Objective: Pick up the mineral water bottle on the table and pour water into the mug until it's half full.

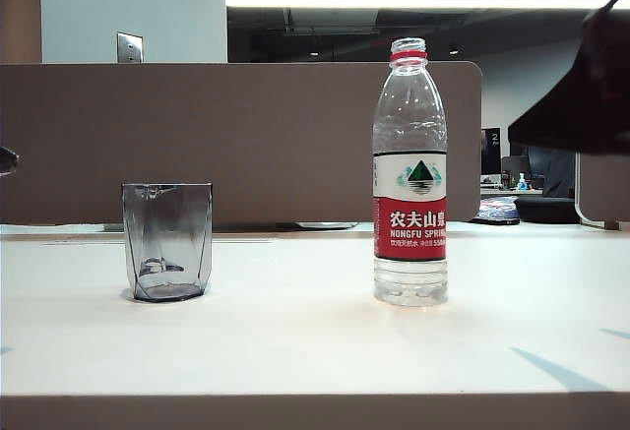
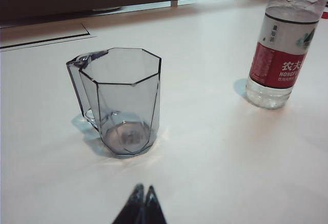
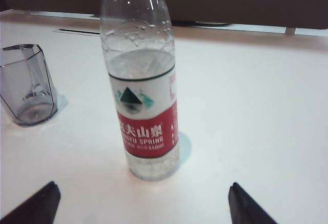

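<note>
Tall clear plastic mineral water bottle (image 1: 409, 174), red-and-white label, uncapped, stands upright right of centre on the white table (image 1: 295, 341) in the exterior view. Smoky-grey faceted mug (image 1: 167, 241) stands well apart, lower left, empty. Right gripper (image 3: 141, 203): jaws wide apart, bottle just ahead between the fingertips, untouched. Left gripper (image 2: 143, 203): tips together, short of the mug.
</note>
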Controlling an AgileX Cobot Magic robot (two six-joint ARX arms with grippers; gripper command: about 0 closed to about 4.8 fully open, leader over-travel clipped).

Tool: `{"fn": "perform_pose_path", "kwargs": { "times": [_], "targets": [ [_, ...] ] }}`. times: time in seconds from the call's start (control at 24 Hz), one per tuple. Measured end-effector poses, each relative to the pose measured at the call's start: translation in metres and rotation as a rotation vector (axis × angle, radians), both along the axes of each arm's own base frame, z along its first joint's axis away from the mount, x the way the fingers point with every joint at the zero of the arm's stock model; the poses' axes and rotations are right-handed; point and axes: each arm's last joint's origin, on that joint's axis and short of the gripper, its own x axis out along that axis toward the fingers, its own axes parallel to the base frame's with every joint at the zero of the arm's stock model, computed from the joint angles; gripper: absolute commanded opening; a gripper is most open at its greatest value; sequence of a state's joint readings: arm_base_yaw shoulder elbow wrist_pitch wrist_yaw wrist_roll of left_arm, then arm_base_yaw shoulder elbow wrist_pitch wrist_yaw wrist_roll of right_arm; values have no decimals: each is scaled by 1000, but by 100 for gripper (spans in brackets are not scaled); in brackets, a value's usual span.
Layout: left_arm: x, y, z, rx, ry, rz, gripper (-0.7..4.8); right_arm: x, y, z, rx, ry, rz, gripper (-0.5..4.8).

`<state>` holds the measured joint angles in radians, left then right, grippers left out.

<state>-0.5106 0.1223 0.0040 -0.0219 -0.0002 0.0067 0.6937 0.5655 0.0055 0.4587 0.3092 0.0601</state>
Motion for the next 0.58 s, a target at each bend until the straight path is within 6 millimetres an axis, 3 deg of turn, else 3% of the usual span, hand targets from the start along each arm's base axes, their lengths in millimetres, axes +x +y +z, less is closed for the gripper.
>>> {"fn": "perform_pose_path", "kwargs": {
  "times": [0.29, 0.58],
  "targets": [
    [0, 0, 0, 0, 0, 0, -5, 26, 15, -4, -55, 63, 33, 479],
    [0, 0, 0, 0, -1, 1, -5, 75, 42, -6, -43, 53, 20, 479]
  ]
}}
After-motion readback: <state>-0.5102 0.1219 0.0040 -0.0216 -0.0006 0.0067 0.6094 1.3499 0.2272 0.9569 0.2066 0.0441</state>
